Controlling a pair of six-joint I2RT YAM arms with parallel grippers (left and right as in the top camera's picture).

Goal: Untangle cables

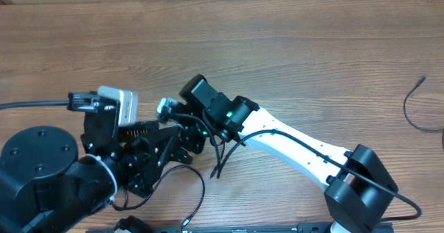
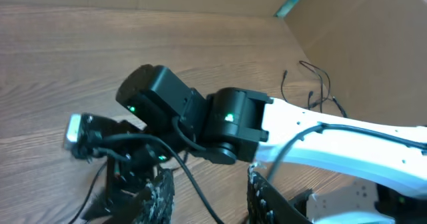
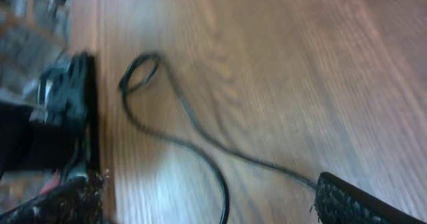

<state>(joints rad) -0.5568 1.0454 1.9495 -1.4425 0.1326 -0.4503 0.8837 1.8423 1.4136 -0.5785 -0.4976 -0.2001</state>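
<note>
Thin black curving cable (image 3: 267, 165), looped end, right tool (image 3: 208, 199) spread wide, left tool (image 2: 208, 192) seemingly half-spread.

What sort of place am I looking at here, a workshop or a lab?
Most likely a robotics lab bench: a white robot arm and a black robot arm reach over a wood-grain table, with thin black cables lying on it.

Thin blk cable (image 1: 203, 188), loose curve, front-centre; 2nd cable (image 1: 406, 108) lying apart, far right.
</note>
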